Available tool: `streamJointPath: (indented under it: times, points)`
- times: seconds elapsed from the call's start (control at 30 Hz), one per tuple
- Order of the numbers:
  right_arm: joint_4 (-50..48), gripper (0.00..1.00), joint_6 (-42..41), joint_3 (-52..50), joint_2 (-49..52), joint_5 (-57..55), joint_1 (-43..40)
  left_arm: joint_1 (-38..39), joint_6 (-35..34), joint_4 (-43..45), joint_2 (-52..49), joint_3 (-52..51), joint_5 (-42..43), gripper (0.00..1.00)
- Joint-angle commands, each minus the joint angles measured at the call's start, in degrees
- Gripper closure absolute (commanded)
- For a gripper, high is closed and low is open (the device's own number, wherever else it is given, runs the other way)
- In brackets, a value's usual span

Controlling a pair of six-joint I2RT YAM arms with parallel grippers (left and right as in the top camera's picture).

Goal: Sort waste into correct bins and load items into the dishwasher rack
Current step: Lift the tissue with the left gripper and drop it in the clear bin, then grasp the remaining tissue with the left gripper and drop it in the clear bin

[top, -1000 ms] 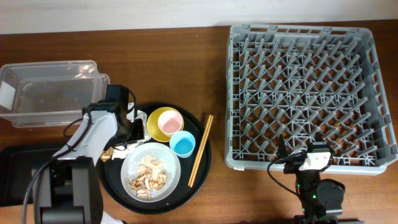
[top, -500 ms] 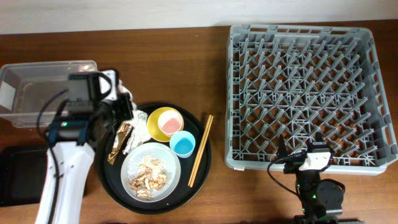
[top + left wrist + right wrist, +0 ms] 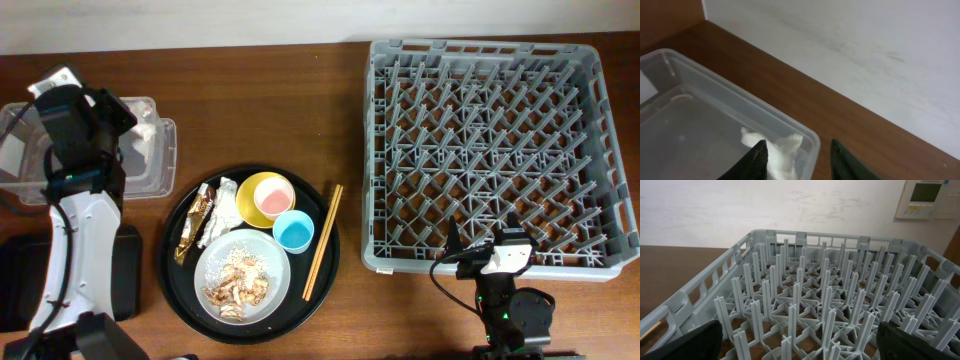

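Note:
My left gripper point(image 3: 128, 118) point(image 3: 799, 159) is open above the far right corner of the clear tub point(image 3: 150, 168) point(image 3: 700, 65). A crumpled white napkin point(image 3: 148, 130) point(image 3: 782, 150) lies in the tub under it. The round black tray point(image 3: 318, 285) holds a gold-brown wrapper point(image 3: 192, 225), another napkin point(image 3: 222, 205), a yellow bowl point(image 3: 258, 185) with the pink cup point(image 3: 272, 201) in it, a blue cup point(image 3: 294, 232), a plate point(image 3: 270, 262) with food scraps point(image 3: 238, 285), and chopsticks point(image 3: 322, 243). My right gripper point(image 3: 487, 250) point(image 3: 800, 342) is open at the rack's near edge point(image 3: 470, 262) point(image 3: 805, 295).
The flat black tray point(image 3: 20, 285) lies at the front left, partly under my left arm. The grey rack fills the right half of the table. A wall with a thermostat panel point(image 3: 930, 197) stands behind it.
My left arm swung from the round tray up and left to the clear tub with a napkin and let it go. The wrapper now lies uncovered. The right arm has not moved.

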State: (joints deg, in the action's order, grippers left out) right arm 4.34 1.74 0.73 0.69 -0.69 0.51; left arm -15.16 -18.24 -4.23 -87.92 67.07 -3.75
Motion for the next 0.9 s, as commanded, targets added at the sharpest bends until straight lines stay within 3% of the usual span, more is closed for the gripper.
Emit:
streamJointPath:
  times: [0.0, 0.13, 0.2, 0.27, 0.3, 0.37, 0.47, 0.57, 0.73, 0.87]
  points:
    - [0.22, 0.02, -0.02, -0.42, -0.28, -0.87, -0.37, -2.32, -0.17, 0.72, -0.2, 0.39, -2.12, 0.56]
    - [0.22, 0.02, -0.02, -0.42, -0.28, -0.87, -0.37, -3.74, -0.2, -5.2, 0.52, 0.37, 0.02, 0.52]
    - [0.22, 0.02, -0.04, -0.42, -0.28, -0.87, -0.37, -3.72, -0.2, -10.14, 1.49, 0.37, 9.29, 0.48]
    - [0.22, 0.02, -0.02, -0.42, -0.28, -0.87, -0.37, -3.69, -0.15, -18.43, 3.04, 0.37, 27.5, 0.47]
    - [0.22, 0.02, -0.02, -0.42, -0.28, -0.87, -0.37, -3.48, 0.17, -21.42, 3.3, 0.37, 33.57, 0.5]
    - [0.22, 0.01, -0.04, -0.42, -0.28, -0.87, -0.37, -1.49, 8.31, -28.74, 3.3, 0.37, 43.19, 0.63]
    - [0.22, 0.02, -0.02, -0.42, -0.28, -0.87, -0.37, 3.39, 16.9, -38.64, 3.3, 0.37, 36.83, 0.62]
    - [0.22, 0.02, -0.02, -0.42, -0.28, -0.87, -0.37, 8.98, 16.59, -45.99, 3.28, -0.76, 17.22, 0.57]
    - [0.22, 0.02, -0.04, -0.42, -0.28, -0.87, -0.37, 12.55, 14.36, -39.15, 3.08, -7.67, 13.14, 0.59]
    - [0.22, 0.02, -0.02, -0.42, -0.28, -0.87, -0.37, 12.57, 14.38, -36.72, 0.37, -9.27, 12.92, 0.7]
